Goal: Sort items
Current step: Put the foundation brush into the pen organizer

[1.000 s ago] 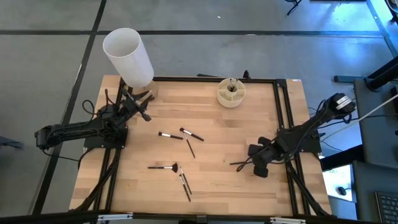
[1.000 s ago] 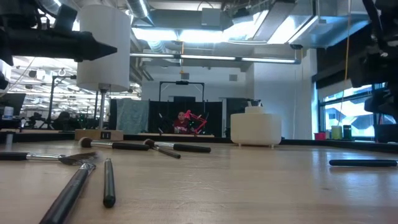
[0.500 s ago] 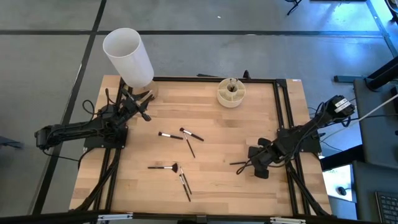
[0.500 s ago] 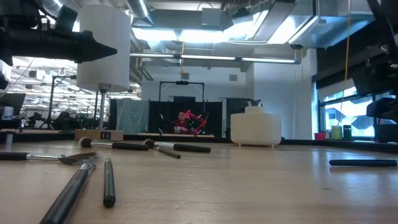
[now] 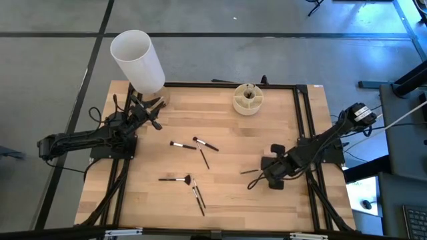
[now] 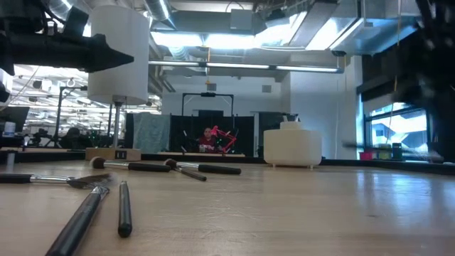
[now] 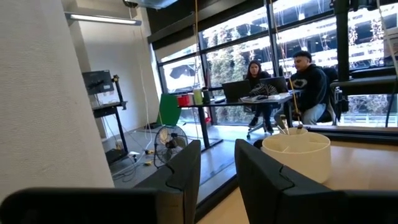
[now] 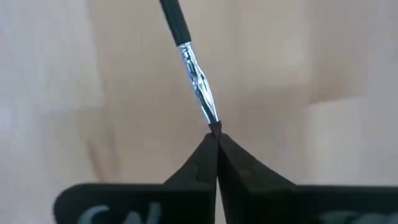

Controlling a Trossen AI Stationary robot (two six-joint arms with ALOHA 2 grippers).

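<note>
Several thin brushes lie flat on the wooden table: two (image 5: 181,145) (image 5: 205,144) near the middle, one (image 5: 204,159) just below them, one (image 5: 175,179) and a crossed pair (image 5: 198,197) toward the near edge. My right gripper (image 5: 265,172) is right of them, shut on a black-handled stick (image 5: 252,171) with a silver section (image 8: 196,81). My left gripper (image 7: 217,177) is open and empty at the far left, beside the tall white cylinder (image 5: 137,60). My right gripper pinches the stick's dark end (image 8: 214,127), just past its silver section, between its two fingertips. The fingers point almost straight down, and the stick sticks out across them toward the table's left. The stick is lifted clear of the table.
A round beige compartmented cup (image 5: 248,99) with a few sticks in it stands at the far middle; it also shows in the low view (image 6: 292,148). A black frame (image 5: 303,113) borders the table. Bare wood lies between the brushes and my right gripper.
My right gripper has moved a little toward the table's left and up, now shut on the stick. The stick, which lay on the table at the right of the low view, has been lifted clear of it.
</note>
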